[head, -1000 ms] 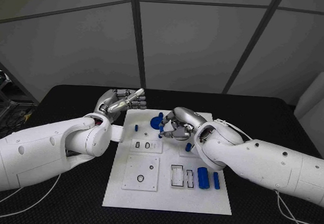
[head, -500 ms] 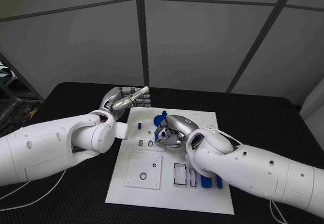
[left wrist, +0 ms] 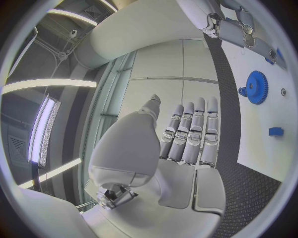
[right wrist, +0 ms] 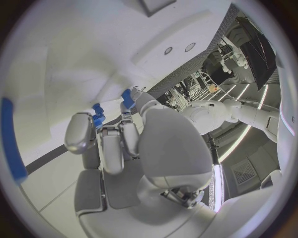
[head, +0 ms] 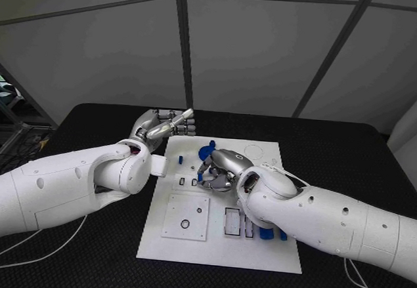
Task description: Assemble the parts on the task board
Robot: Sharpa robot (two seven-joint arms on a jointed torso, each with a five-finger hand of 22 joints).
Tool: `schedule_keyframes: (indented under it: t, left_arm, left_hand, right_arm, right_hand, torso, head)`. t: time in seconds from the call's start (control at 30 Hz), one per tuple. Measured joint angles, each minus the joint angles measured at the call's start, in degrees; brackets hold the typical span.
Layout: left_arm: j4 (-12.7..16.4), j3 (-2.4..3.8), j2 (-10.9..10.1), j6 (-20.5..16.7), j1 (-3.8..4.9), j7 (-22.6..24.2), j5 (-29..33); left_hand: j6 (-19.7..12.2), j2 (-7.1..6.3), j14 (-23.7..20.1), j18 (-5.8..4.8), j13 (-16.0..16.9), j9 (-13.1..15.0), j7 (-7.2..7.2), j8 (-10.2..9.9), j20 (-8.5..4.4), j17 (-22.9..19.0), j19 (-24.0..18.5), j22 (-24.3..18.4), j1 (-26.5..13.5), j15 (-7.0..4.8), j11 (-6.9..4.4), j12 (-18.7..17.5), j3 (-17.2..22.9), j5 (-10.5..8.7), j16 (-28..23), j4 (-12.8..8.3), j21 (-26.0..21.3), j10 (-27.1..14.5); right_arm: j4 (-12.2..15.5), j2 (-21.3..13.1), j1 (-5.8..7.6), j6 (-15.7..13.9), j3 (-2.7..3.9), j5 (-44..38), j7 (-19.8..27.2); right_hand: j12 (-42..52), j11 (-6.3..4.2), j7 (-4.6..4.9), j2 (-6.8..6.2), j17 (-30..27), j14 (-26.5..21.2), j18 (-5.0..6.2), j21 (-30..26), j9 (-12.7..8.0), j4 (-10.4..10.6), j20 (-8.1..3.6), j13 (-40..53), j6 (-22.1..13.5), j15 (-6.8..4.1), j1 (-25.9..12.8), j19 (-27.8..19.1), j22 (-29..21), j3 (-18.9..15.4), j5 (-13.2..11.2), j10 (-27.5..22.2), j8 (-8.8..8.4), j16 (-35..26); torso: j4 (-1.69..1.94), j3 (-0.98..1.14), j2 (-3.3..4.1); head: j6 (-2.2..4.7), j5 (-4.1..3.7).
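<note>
The right robot hand (head: pixel 219 170) has edged lower over the task board (head: pixel 221 250).

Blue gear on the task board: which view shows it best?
The left wrist view: the blue gear lies unobstructed on the task board, teeth visible. In the head view the right hand partly hides the gear. In the right wrist view I cannot pick it out.

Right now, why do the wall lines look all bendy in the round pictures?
In the left wrist view and the right wrist view a fisheye lens curves straight edges, like the task board edge beside the left hand. In the head view the board's edges run straight, and the right hand looks undistorted.
</note>
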Motion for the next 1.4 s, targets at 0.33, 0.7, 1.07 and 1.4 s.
schedule_keyframes:
  t: [0.33, 0.7, 1.07, 1.4]
  left_arm:
    - [-0.04, 0.0, 0.01, 0.01, 0.0, -0.13, 0.01]
    - [-0.05, 0.0, 0.0, 0.0, 0.0, -0.22, 0.02]
    - [-0.14, 0.0, -0.04, 0.0, 0.0, -0.31, 0.03]
    - [-0.25, 0.0, -0.02, 0.0, 0.0, -0.36, 0.03]
  left_hand:
    - [0.0, 0.31, 0.0, 0.0, 0.0, 0.0, 0.0, 0.0, -0.13, 0.06, -0.29, 0.06, -0.31, 0.0, 0.0, 0.0, 0.0, 0.0, -0.13, 0.0, 0.23, 0.0]
    - [0.0, 0.55, 0.0, -0.01, 0.0, 0.0, 0.0, 0.0, -0.13, 0.11, -0.29, 0.05, -0.06, 0.0, 0.0, 0.0, 0.17, 0.0, -0.12, -0.16, 0.23, 0.0]
    - [0.0, 0.53, 0.0, -0.01, 0.0, 0.0, 0.0, 0.0, -0.13, 0.11, -0.29, 0.04, -0.07, 0.0, 0.0, 0.0, 0.17, 0.0, -0.13, -0.17, 0.22, 0.0]
    - [0.0, 0.53, 0.0, 0.0, 0.0, 0.0, 0.0, 0.0, -0.13, 0.11, -0.29, 0.05, -0.07, 0.0, 0.0, 0.0, 0.17, 0.0, -0.13, -0.17, 0.22, 0.0]
  right_arm:
    - [0.09, 0.08, -0.19, 0.54, 0.08, -0.61, 0.28]
    - [0.09, 0.08, -0.19, 0.73, 0.09, -0.89, 0.4]
    - [0.17, -0.08, -0.52, 1.34, -0.03, -2.04, -0.15]
    - [0.27, -0.09, -0.52, 1.47, 0.0, -2.65, -0.45]
  right_hand:
    - [-0.23, 0.0, -0.02, -0.25, 0.0, 0.0, 0.0, 0.0, 0.1, 0.08, 0.0, 0.0, 0.02, 0.0, -0.33, 0.0, 0.0, 0.06, 0.0, 0.0, -0.1, 0.0]
    - [-0.69, 0.23, -0.09, -1.03, 0.0, 0.0, 0.0, 0.0, 0.63, 0.26, -0.02, 0.0, 0.05, 0.0, -1.11, -0.02, -0.2, -0.12, -0.05, -0.23, -0.63, -0.01]
    - [-1.5, 0.93, 0.47, -1.89, -0.01, 0.0, 0.01, -0.24, -0.09, 0.14, 0.21, -0.53, -1.55, 0.0, -2.17, -0.62, -0.97, -0.36, 0.05, -0.93, -1.72, -0.01]
    - [-1.72, 1.14, 0.74, -2.11, -0.01, 0.21, 0.01, -0.24, -0.18, 0.28, 0.42, -0.68, -2.19, 0.22, -2.38, -0.82, -0.98, -0.5, 0.28, -1.14, -2.07, -0.01]
  torso:
    - [0.0, -0.03, 0.0]
    - [-0.02, -0.03, 0.01]
    - [-0.02, -0.03, -0.03]
    - [0.01, -0.01, -0.03]
  head:
    - [-0.2, -0.01]
    - [-0.24, 0.03]
    - [-0.52, 0.14]
    - [-0.61, 0.18]
